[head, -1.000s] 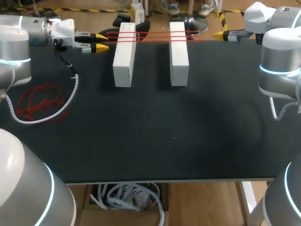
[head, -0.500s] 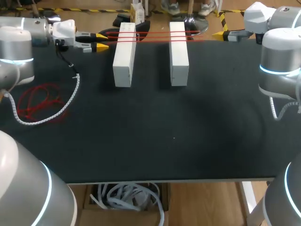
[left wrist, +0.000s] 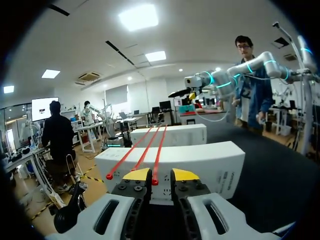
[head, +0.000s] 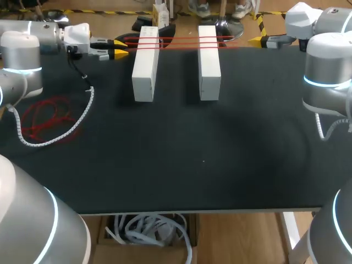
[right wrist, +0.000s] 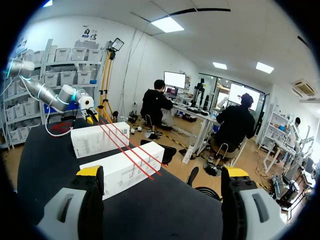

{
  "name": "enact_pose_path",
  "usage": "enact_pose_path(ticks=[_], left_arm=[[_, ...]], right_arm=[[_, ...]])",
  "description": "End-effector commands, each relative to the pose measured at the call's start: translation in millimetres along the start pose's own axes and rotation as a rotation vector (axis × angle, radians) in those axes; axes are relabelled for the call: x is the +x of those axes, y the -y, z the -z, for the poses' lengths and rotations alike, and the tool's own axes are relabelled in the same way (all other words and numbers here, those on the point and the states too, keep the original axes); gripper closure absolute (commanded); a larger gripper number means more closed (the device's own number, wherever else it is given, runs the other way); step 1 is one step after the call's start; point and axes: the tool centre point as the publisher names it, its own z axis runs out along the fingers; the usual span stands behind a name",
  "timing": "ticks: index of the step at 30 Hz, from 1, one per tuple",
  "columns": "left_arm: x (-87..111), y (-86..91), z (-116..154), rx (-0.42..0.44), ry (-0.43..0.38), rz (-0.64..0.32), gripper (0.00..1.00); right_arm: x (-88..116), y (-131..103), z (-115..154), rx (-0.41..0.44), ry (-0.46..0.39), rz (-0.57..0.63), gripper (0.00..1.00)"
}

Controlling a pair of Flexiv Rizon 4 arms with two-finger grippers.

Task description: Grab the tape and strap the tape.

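Note:
Three red tape strands (head: 179, 42) lie taut across two white blocks (head: 146, 63) (head: 209, 61) at the table's far side. My left gripper (head: 120, 48) sits level just left of the left block. In the left wrist view, the end of one strand (left wrist: 155, 175) lies between its fingers (left wrist: 137, 174), against one finger. The jaws stand narrowly apart with a gap showing. My right gripper (head: 258, 40) hovers at the far right, away from the blocks. Its jaws are wide open and empty (right wrist: 162, 172), facing the blocks (right wrist: 125, 167) and strands (right wrist: 125, 150).
A loose tangle of red tape (head: 47, 118) lies on the black table (head: 203, 159) at the left. My left arm's white coiled cable (head: 60, 135) curves beside it. The table's far edge runs just behind the blocks.
The left gripper's jaws have narrowed around the strand end, and the left arm has shifted slightly. The right arm has not moved.

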Motion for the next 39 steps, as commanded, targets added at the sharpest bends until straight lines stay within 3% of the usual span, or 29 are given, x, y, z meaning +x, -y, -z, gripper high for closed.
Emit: enact_pose_path(ticks=[1,39], left_arm=[[-11.2,-7.9,-0.4,0.012,-0.036,0.003,0.82],[-8.4,-18.2,-3.5,0.026,-0.046,0.021,0.85]], right_arm=[[-0.2,0.0,0.0,0.0,-0.001,0.0,0.0],[-0.2,0.0,0.0,0.0,-0.001,0.0,0.0]])
